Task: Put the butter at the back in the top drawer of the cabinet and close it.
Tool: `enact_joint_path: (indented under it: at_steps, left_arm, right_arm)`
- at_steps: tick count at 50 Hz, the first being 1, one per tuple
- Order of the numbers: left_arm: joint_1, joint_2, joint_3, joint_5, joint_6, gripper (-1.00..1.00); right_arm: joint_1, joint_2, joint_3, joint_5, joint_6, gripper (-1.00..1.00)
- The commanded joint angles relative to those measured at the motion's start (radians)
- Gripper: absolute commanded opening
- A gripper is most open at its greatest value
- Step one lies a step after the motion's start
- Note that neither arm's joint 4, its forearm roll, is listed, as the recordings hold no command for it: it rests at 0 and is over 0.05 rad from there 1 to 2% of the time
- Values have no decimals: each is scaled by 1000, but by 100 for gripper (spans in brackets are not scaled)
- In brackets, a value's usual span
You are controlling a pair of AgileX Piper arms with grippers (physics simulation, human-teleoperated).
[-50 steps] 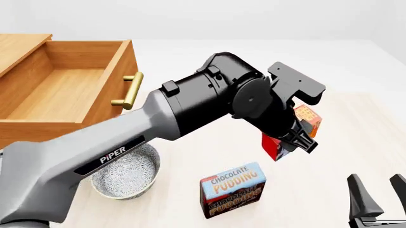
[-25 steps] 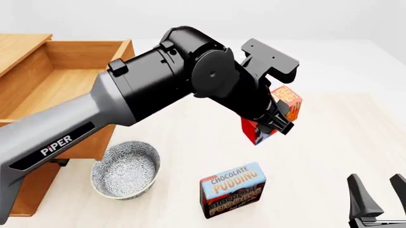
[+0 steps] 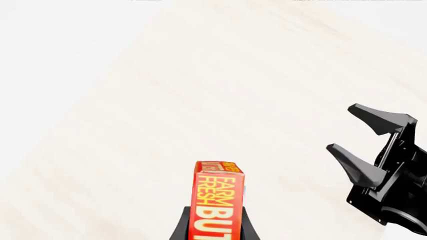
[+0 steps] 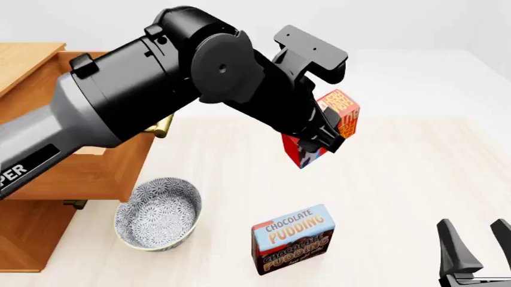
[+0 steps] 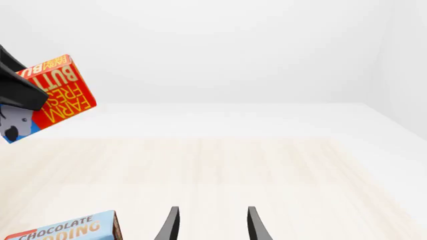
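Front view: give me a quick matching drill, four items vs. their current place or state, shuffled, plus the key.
Items:
1. butter
2. Chocolate Pudding box
3. patterned bowl
4. top drawer

Place or state:
A. pulled open
B. held in the air by the left claw
C. on the table, beside the cabinet
D. standing on the table near the right claw

Pairs: 1-B, 2-D, 3-C, 4-A

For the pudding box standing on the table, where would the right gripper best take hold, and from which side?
Grip the pudding box across its two broad faces near the top, coming from above. It stands upright with its broad printed face toward the camera, so the narrow width likely suits the right gripper, whose jaws stand open.
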Motion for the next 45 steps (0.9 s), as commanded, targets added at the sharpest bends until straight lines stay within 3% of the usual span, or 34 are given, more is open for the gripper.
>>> enact_joint_path:
  at_steps: [1,45]
  left_arm:
    - [21,-49,4,8,27,-100]
    - [118,-184,45,85,75,-100]
  right_arm:
    - [0,0,0,0,0,100]
    - [0,0,0,0,0,100]
